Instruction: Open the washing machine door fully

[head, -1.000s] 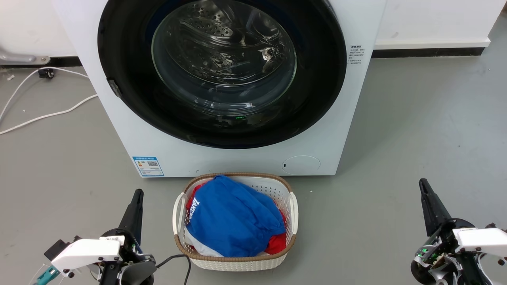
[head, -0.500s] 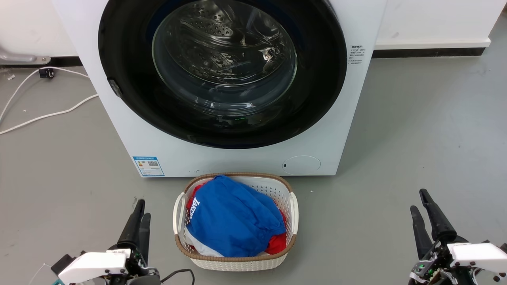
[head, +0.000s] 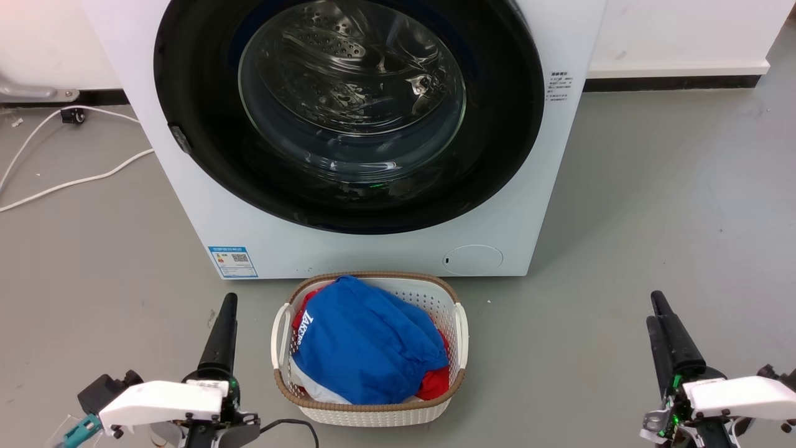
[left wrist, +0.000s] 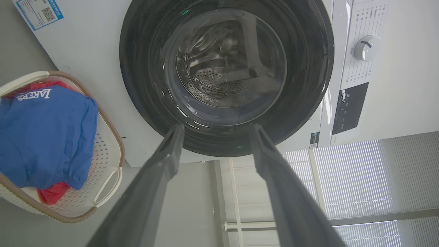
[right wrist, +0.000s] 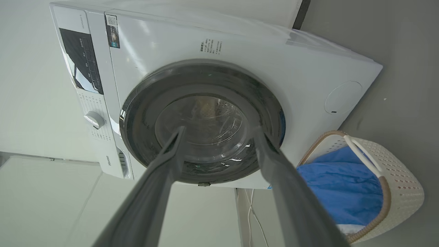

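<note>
The washing machine door point(head: 348, 106), a glossy black disc with a bulging glass centre, lies flush against the white machine, with a small latch on its left rim. My left gripper point(head: 228, 303) hovers well above the floor, left of the laundry basket and well short of the machine. In the left wrist view it point(left wrist: 216, 129) is open, its fingers framing the door point(left wrist: 137, 68) from a distance. My right gripper point(head: 653, 308) hangs far to the right, also apart from the machine. It point(right wrist: 219, 131) is open too and points at the door point(right wrist: 205, 79).
A white laundry basket point(head: 461, 325) holding blue and red clothes stands on the grey floor just in front of the machine, between my arms. White cables point(head: 62, 182) run over the floor at the left. A small round white flap point(head: 472, 259) sits low on the machine front.
Both grippers have shifted slightly up the head view toward the machine and turned about their axes. The door and basket have not moved.
</note>
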You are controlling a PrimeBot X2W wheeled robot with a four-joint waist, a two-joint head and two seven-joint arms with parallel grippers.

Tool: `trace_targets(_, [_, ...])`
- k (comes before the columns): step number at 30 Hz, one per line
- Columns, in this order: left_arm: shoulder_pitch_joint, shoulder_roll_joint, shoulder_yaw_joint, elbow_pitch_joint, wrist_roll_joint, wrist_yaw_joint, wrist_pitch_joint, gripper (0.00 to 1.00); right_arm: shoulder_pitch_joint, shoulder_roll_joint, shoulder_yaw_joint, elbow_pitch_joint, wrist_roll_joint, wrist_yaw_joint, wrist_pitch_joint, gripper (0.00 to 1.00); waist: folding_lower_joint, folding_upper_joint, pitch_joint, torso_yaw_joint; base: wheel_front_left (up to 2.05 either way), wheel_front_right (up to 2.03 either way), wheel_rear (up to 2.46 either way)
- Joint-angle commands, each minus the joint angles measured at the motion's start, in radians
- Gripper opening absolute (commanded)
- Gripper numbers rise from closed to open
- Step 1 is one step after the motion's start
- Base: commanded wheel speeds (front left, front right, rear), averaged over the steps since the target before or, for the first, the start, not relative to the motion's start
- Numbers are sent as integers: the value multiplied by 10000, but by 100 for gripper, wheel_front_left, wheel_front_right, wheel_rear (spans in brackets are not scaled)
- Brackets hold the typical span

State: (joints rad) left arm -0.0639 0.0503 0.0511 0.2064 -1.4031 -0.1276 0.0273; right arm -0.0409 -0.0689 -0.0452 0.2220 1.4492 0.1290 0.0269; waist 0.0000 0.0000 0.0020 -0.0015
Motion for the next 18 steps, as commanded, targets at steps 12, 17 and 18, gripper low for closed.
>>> trace_targets(12, [-188,258,-431,-508,3122,-15,-553,100,-81,-26,137,-791,-3736,8,-363,100,0,0,-18,-2,0,0,0])
trace_targets(17, [-198,389,-567,-509,4240,-5,-740,100,-26,-28,258,-1010,-5033,9,-365,100,0,0,-27,-10,0,0,0])
trace_targets(18, [-205,404,-593,-522,4435,1,-777,100,-7,-19,273,-1048,-5229,9,-364,100,0,0,-31,-11,0,0,0])
